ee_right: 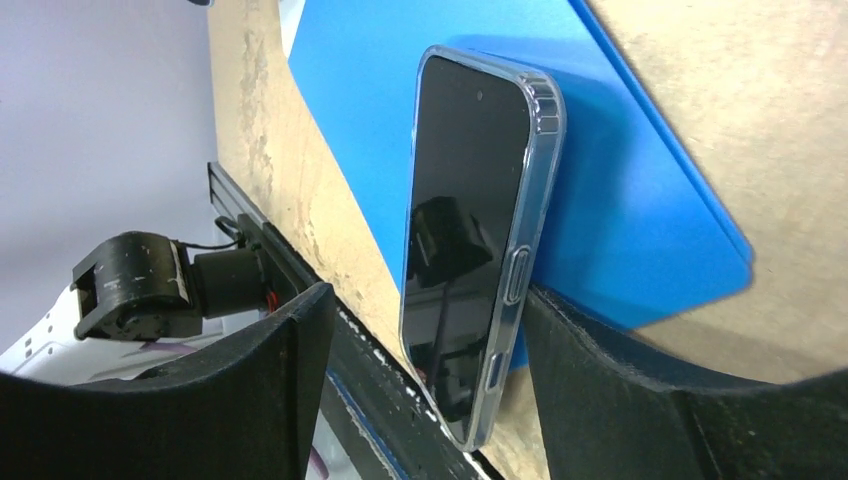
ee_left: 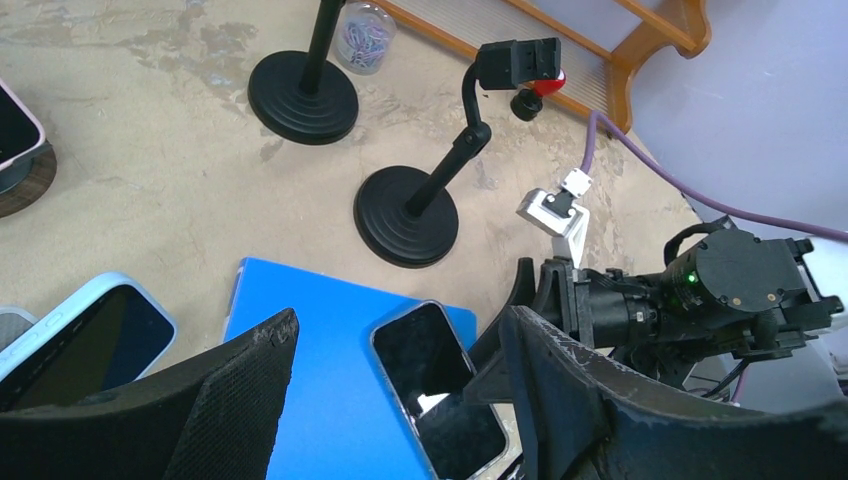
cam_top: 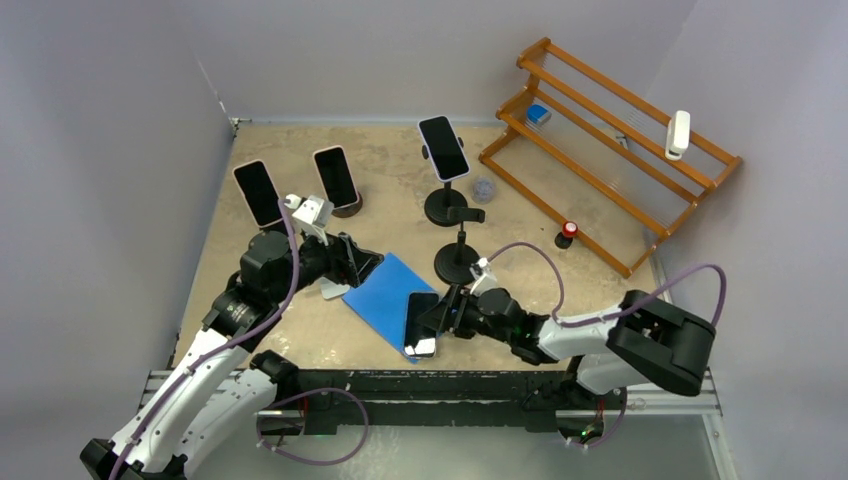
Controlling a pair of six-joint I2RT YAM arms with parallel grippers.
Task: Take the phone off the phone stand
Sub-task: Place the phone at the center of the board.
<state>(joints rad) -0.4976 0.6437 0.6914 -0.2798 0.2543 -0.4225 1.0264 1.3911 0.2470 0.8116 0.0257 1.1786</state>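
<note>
A: Right gripper (ee_right: 428,300): jaws stand apart, gripping nothing. The phone (ee_right: 470,230) lies screen-up between its fingers, tilted on the blue mat (ee_right: 640,190).
B: And beyond it?
A: The phone stand (cam_top: 458,252), clamp bare, is just past the mat. Left gripper (ee_left: 400,325) hangs spread wide at the mat's opposite edge, holding nothing.

From here the right gripper (ee_right: 425,300) has its jaws spread wide, with a phone (ee_right: 470,220) in a clear case between the black fingers (ee_right: 250,390). The phone lies face up, screen dark, on a blue mat (ee_right: 640,190) on the tan table (ee_right: 760,90). One finger stands apart from it, and the other is just beside its button edge.
</note>
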